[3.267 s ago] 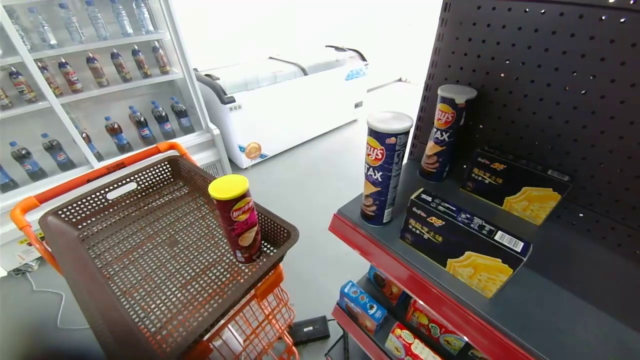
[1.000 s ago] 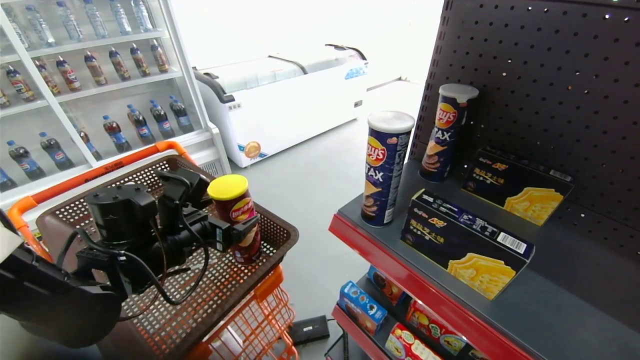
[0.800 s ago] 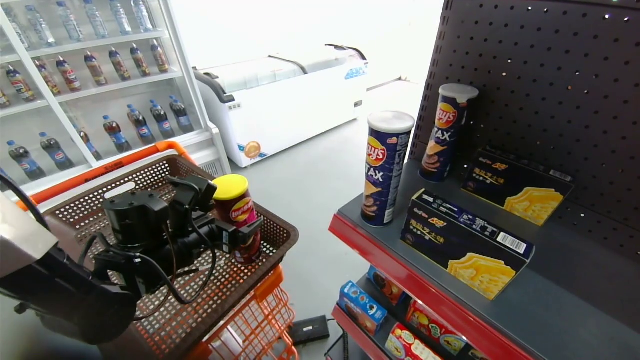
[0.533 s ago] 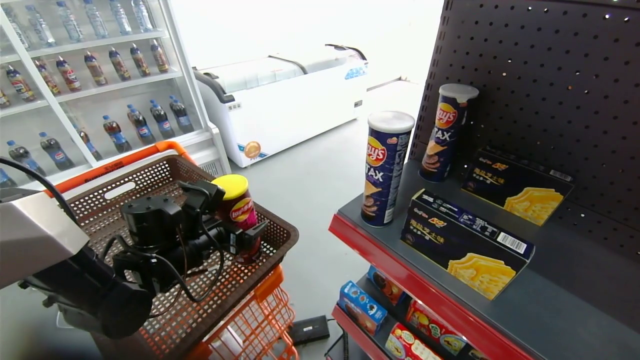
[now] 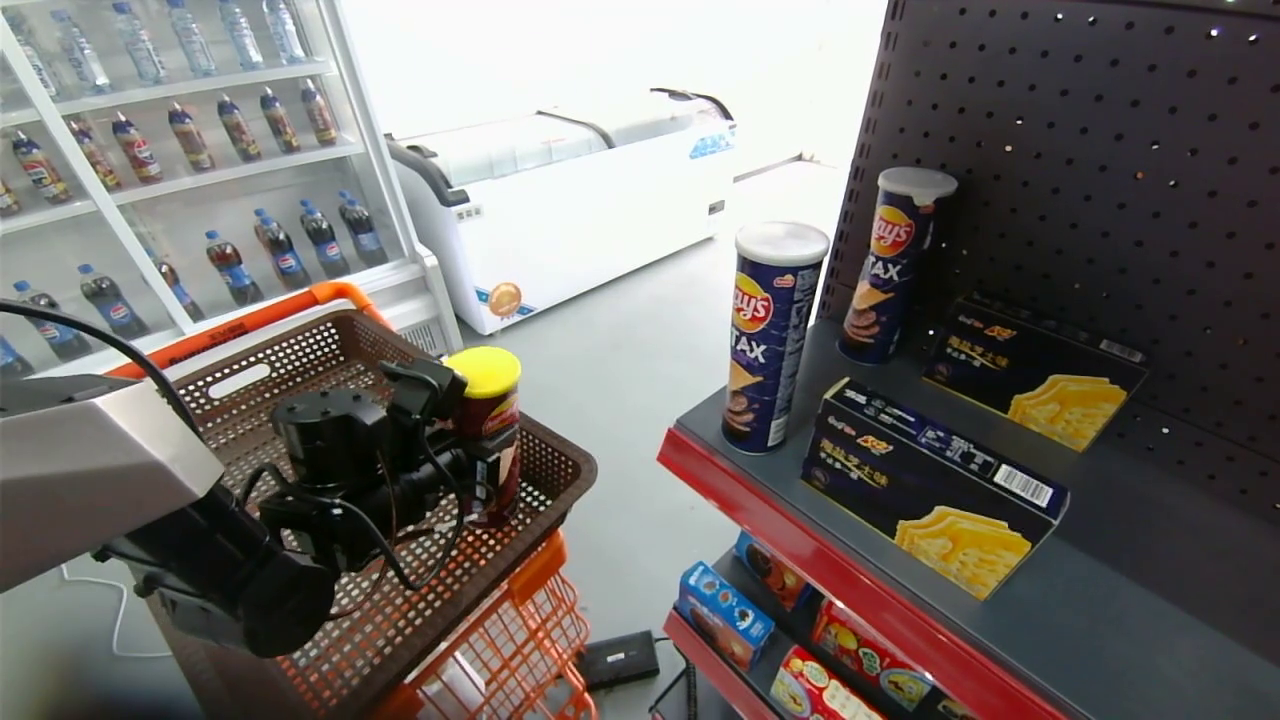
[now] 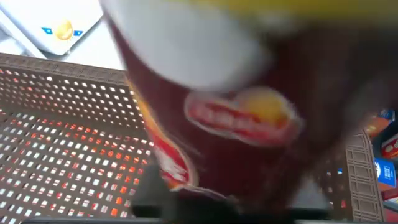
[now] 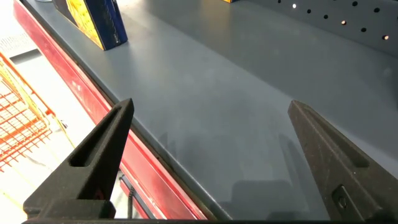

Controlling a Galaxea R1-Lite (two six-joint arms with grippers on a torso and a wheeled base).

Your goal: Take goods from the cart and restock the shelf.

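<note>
A maroon chips can (image 5: 499, 412) with a yellow lid stands in the brown basket (image 5: 330, 350) on top of the orange cart (image 5: 500, 640). My left gripper (image 5: 476, 432) is shut on the chips can, one finger on each side of its body. Up close in the left wrist view, the chips can (image 6: 249, 118) is a blur. The grey shelf (image 5: 1100, 600) with a red front edge is to the right. My right gripper (image 7: 211, 109) hangs open just above the bare shelf top (image 7: 217, 74), holding nothing.
On the shelf stand two tall blue chips cans (image 5: 770, 340) (image 5: 890, 270) and two dark biscuit boxes (image 5: 930, 480) (image 5: 1030, 370), with a pegboard behind them. Lower shelves hold more snack boxes (image 5: 725, 610). A drinks fridge (image 5: 180, 160) and a chest freezer (image 5: 570, 200) stand behind.
My left arm came in over the basket and reached the chips can. Its fingers then closed on the can, and the can's lid has shifted a little to the right.
</note>
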